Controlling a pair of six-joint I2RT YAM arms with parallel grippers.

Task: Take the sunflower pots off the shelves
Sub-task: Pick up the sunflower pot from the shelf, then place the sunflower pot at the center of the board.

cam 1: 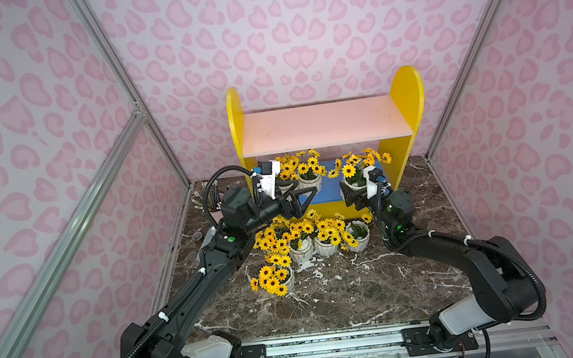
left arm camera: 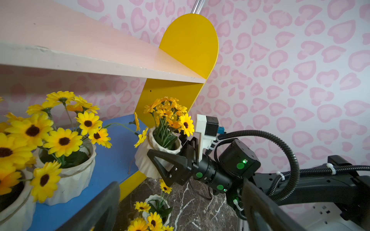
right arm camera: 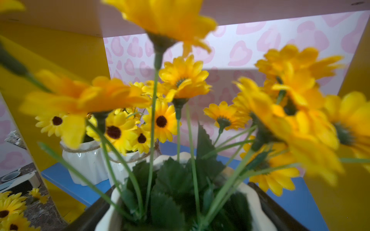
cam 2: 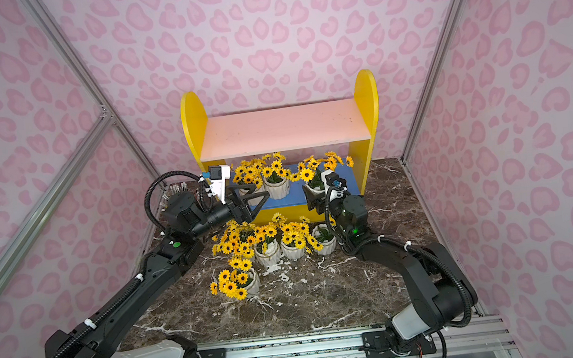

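My right gripper (cam 1: 351, 197) straddles the pot (left arm camera: 142, 162) at the right end of the blue board (left arm camera: 112, 152), low to clear the pink board (cam 1: 322, 122); squeezing or loose, I cannot tell. My left gripper (cam 1: 307, 203) hangs released near two more pots (cam 1: 310, 183).

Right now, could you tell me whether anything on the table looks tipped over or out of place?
No: the frontmost sunflower pot on the marble table appears upright, blooms hanging low over the tabletop, and the pots behind it stand upright too.
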